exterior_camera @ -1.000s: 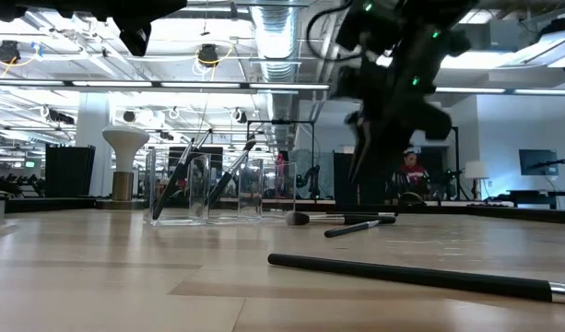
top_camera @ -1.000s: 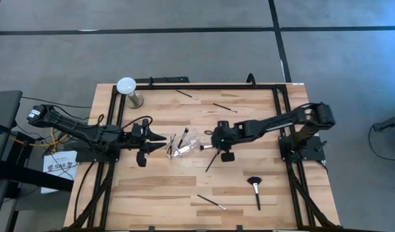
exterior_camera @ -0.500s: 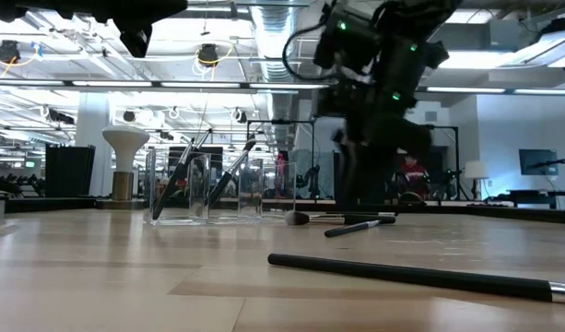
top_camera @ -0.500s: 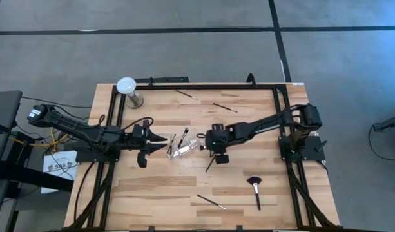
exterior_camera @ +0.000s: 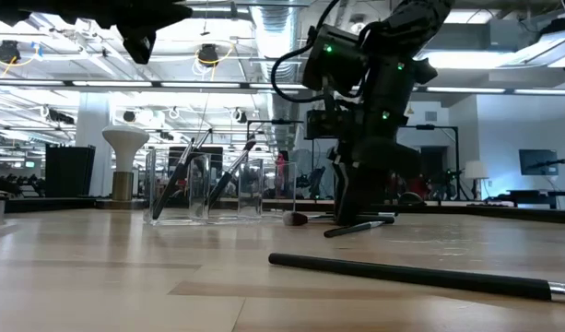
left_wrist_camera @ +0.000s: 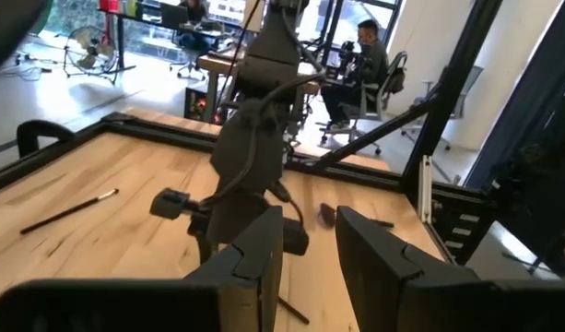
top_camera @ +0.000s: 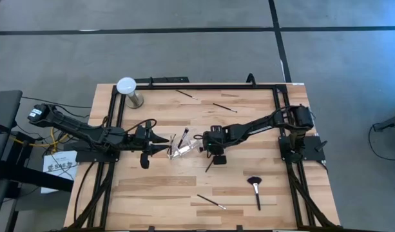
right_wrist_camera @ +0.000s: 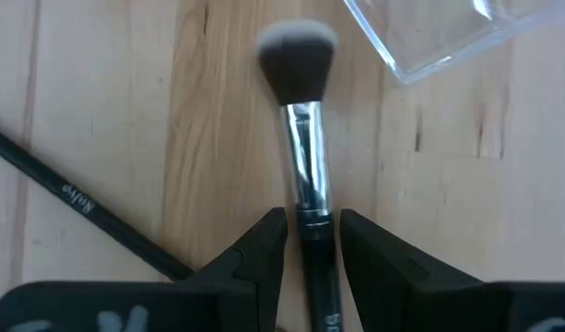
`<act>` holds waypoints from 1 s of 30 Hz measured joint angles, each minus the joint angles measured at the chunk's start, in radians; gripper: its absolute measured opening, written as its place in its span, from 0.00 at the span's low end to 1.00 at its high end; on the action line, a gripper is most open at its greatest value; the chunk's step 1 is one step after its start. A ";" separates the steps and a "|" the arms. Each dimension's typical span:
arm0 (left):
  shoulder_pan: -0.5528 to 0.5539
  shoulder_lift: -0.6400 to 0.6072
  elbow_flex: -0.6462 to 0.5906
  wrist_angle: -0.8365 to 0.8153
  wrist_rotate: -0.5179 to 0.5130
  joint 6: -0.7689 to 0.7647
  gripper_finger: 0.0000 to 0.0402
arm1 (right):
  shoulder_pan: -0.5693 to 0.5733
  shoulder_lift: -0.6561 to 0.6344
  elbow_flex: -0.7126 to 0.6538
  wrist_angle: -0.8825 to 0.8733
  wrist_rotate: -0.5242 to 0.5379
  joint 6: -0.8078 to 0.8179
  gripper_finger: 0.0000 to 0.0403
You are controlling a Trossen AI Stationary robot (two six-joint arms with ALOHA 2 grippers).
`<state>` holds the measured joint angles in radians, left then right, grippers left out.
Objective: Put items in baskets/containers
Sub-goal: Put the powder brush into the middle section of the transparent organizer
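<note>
Grey concrete flooring surrounds a light wooden table point(top_camera: 249, 129) framed by black rails, seen from above. A white-domed stand point(top_camera: 127, 90) is placed at the table's upper left corner.

Near the centre of the high view, slightly left, the clear cup point(top_camera: 184, 147) is located, with several brushes leaning inside it; in the low view it appears left of centre, with dark handles crossing within it.

The right gripper point(top_camera: 203, 149) is positioned just right of the cup, lowered to the table surface. In the right wrist view its fingers point(right_wrist_camera: 256, 263) are spread on either side of a silver-ferruled brush point(right_wrist_camera: 305, 157) lying flat on the wood; a narrow gap is visible on each side of the handle, so the jaws are open around it and not clamped. The brush's bristle head is pointed toward a corner of the cup. A long black brush point(right_wrist_camera: 79, 207) is seen lying diagonally beside it.

The left gripper point(top_camera: 165, 147) is held just left of the cup, above the table. Its fingers point(left_wrist_camera: 264, 254) are parted, with nothing between them.

Loose brushes are noted elsewhere: two thin brushes point(top_camera: 187, 95) near the upper edge, a fan brush point(top_camera: 255, 187) at lower right, and a small brush point(top_camera: 211, 202) near the lower edge.
</note>
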<state>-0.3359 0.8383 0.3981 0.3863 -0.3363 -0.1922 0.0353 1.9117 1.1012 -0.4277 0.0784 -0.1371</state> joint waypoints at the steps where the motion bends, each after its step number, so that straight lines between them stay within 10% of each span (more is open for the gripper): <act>1: 0.000 0.001 0.000 0.004 0.000 0.000 0.25 | 0.000 0.001 0.000 -0.007 0.000 0.005 0.26; 30: 0.000 -0.003 0.000 0.009 0.000 0.003 0.25 | 0.024 -0.052 -0.014 -0.077 -0.045 0.073 0.07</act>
<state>-0.3359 0.8352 0.3981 0.3953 -0.3363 -0.1890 0.0590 1.8595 1.0876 -0.5045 0.0331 -0.0637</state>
